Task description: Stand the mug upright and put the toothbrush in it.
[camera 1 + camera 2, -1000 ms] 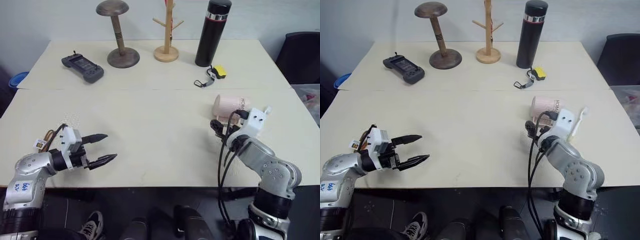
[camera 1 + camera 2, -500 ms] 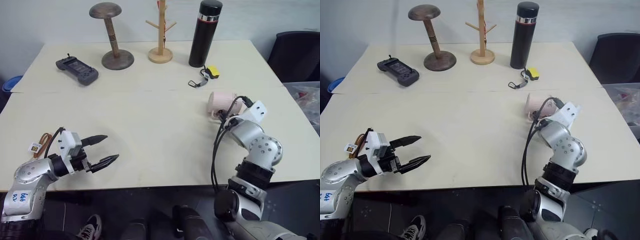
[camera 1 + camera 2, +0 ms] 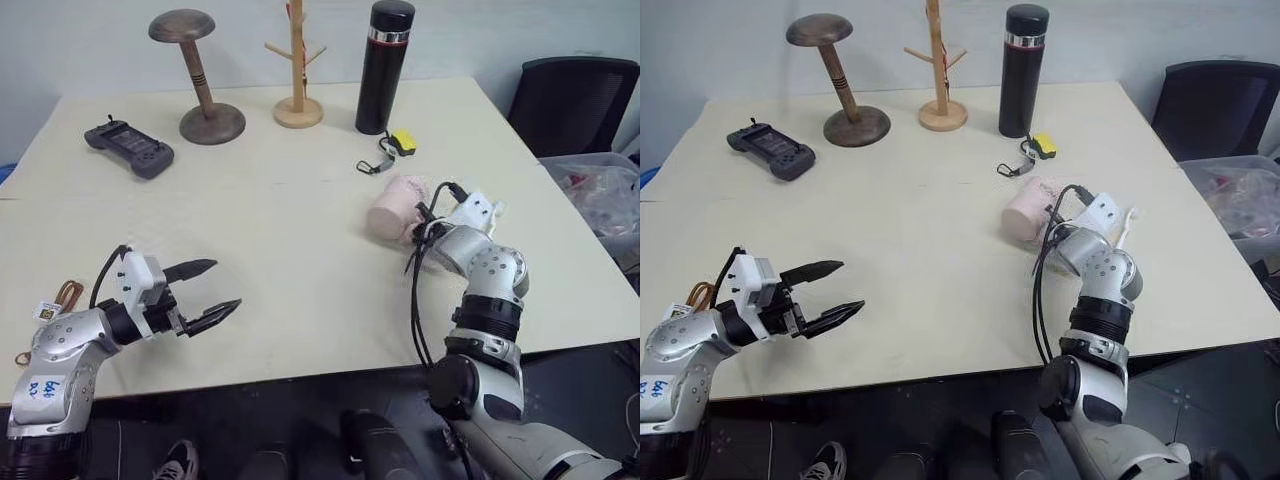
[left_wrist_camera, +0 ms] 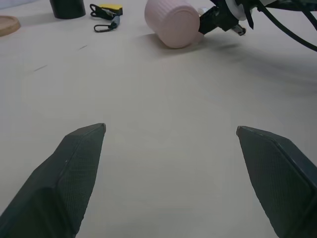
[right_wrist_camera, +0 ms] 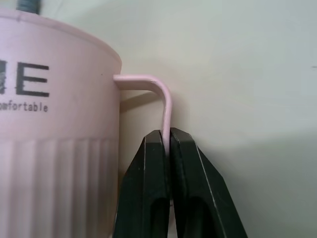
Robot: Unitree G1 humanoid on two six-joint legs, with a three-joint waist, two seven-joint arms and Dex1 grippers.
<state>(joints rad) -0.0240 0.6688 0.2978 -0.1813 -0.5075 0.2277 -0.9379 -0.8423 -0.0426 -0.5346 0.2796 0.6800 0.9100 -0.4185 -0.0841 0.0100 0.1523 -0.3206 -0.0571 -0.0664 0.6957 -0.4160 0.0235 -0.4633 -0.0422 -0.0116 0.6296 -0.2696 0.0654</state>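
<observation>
From the head views, the mug (image 3: 396, 207), pale pink and ribbed, lies on its side on the right part of the table (image 3: 300, 250), its closed base facing the robot's left, just in front of a yellow tag (image 3: 405, 141) and a black flask (image 3: 378, 66). The right gripper (image 5: 166, 148) reaches it from the right; the left gripper (image 3: 208, 290) hangs low over the near left of the table with its 2 fingers spread and nothing between them, a broad bare stretch of tabletop lying between it and the mug. The left wrist view looks across that bare surface to the mug's round base. The right wrist view adds the detail: both black fingers pinched together on the mug's thin loop handle (image 5: 161, 99), beside dark lettering.
</observation>
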